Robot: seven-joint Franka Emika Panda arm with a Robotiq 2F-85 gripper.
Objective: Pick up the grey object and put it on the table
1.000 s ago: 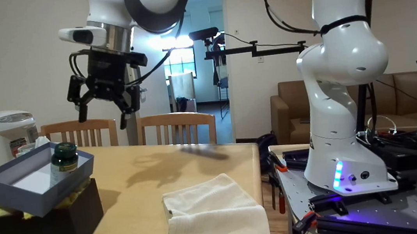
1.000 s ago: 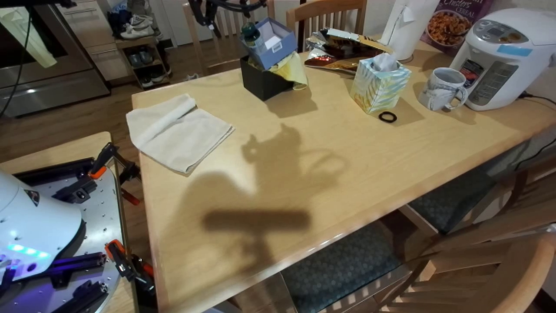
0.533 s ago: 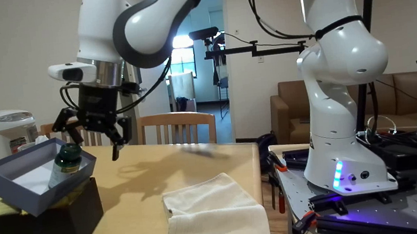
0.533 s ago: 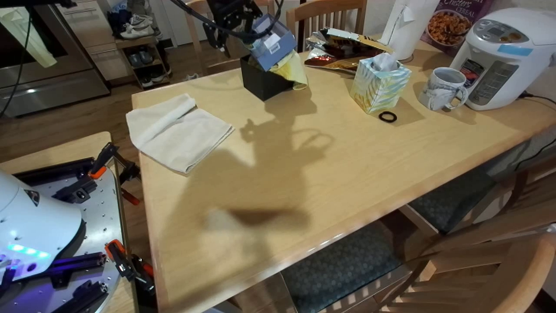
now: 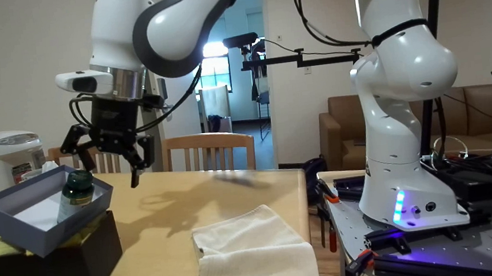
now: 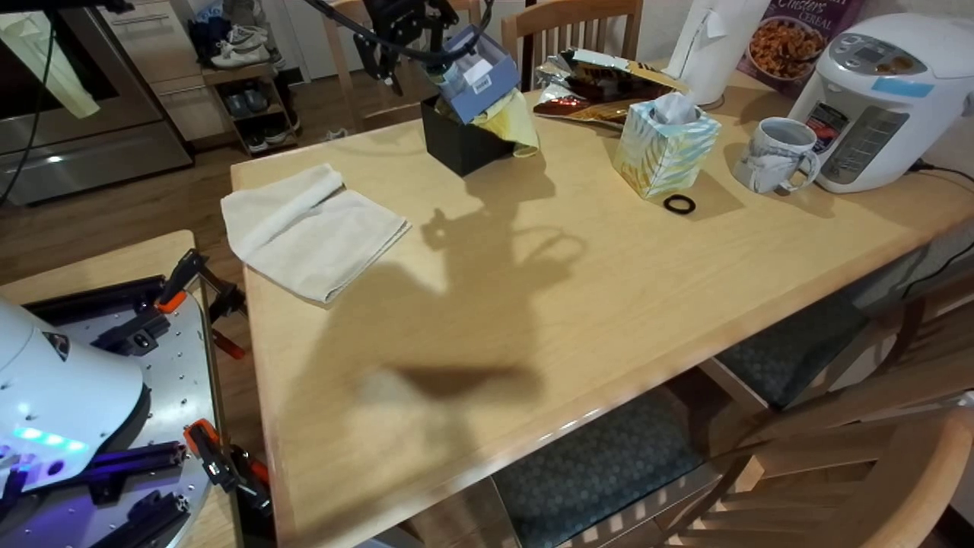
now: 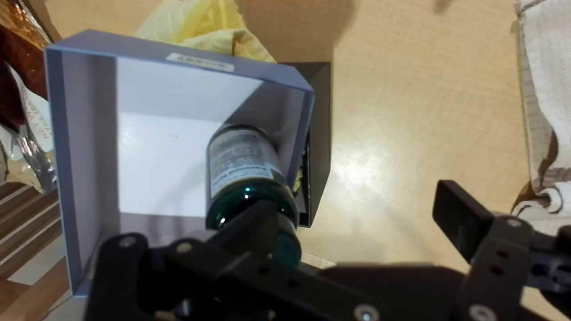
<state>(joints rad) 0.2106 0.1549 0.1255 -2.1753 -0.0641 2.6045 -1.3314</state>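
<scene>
The grey object, a shallow blue-grey tray with a pale inner face, rests tilted on top of the black box. It also shows in the wrist view. A green bottle with a dark cap leans inside its low side. My gripper is open and empty, above and beside the tray's bottle end. In the wrist view one finger overlaps the bottle's cap; I cannot tell if they touch. The other finger is over the table. The light-brown table also shows in an exterior view.
A yellow cloth hangs out of the black box beneath the tray. A folded white cloth lies near the table edge. A tissue box, a mug, a foil bag and a white water boiler stand farther along.
My gripper has come down and toward the tray over the past second, with little motion in the last half second. The tray and bottle have rocked slightly. The jaws stay open.
</scene>
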